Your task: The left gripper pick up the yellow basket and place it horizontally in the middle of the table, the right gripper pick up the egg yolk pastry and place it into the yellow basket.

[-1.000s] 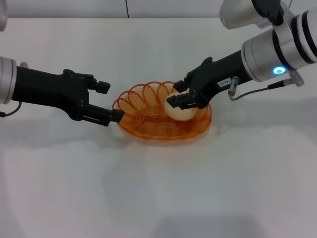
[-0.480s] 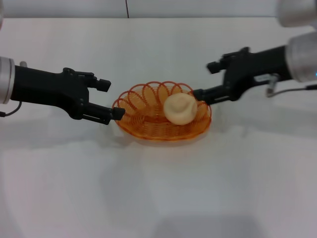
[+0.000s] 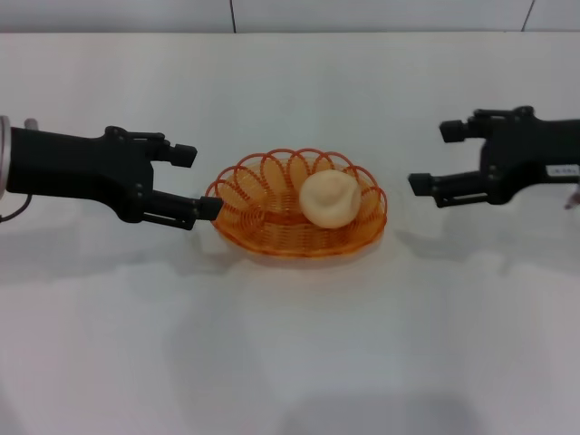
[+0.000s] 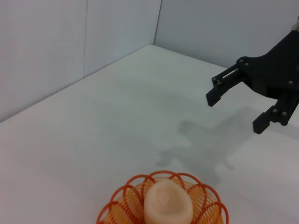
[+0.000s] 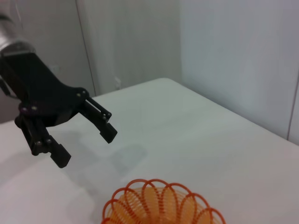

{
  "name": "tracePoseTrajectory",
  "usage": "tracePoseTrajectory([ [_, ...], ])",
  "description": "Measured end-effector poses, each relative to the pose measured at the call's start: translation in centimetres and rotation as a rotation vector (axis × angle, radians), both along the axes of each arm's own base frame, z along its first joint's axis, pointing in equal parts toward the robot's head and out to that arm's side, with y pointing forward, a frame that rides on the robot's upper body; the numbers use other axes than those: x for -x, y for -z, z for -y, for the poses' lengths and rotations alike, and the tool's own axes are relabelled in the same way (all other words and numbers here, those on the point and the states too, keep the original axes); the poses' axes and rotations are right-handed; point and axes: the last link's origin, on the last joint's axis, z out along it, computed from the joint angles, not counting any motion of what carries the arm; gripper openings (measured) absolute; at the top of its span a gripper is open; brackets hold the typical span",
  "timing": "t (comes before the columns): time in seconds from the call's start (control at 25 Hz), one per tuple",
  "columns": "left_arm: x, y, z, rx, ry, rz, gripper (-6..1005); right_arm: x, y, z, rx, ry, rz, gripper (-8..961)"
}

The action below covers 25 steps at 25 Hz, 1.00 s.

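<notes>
Egg yolk pastry (image 3: 329, 198): a small round cream-beige bun with a faint swirl on top, smooth and matte, lying inside the basket toward the robot's right end of it and leaning on the looped wall there.
Yellow basket (image 3: 272, 237): an oval of orange-yellow wire with petal-like loops for sides and a spiral wire bottom, resting flat with its long axis across the middle of the table; the part of its floor toward the robot's left is bare.
Left end effector (image 3: 200, 181): a black two-fingered claw with its fingers spread apart and nothing between them; the lower fingertip sits just beside the basket's rim at its left end, and whether it touches the wire cannot be told.
Right end effector (image 3: 435, 157): a black claw with a small white label, fingers apart and empty, hanging well clear of the basket's right end with a strip of bare table between.
Table (image 3: 290, 362): a plain white, flat, matte surface, with broad open room in front of the basket and behind it up to the far edge by the wall.
</notes>
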Motion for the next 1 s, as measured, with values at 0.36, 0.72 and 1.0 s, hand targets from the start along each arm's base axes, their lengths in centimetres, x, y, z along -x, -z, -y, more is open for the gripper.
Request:
tracePoseTrajectory([
  [0.36,1.1,0.1,0.7,-0.014,0.044,-0.017,887,-2.8,-0.7,1.9,0.036,-0.004,-0.072,865],
  [0.72,1.4,0.1,1.2,0.003,0.090,-0.034,887,-2.9,-0.3,2.1,0.065,-0.027,-0.064,861],
  [1.0,1.0,0.2,1.3,0.015,0.121,-0.025,887,-2.7,-0.2,2.2,0.078,-0.033,-0.060,859],
])
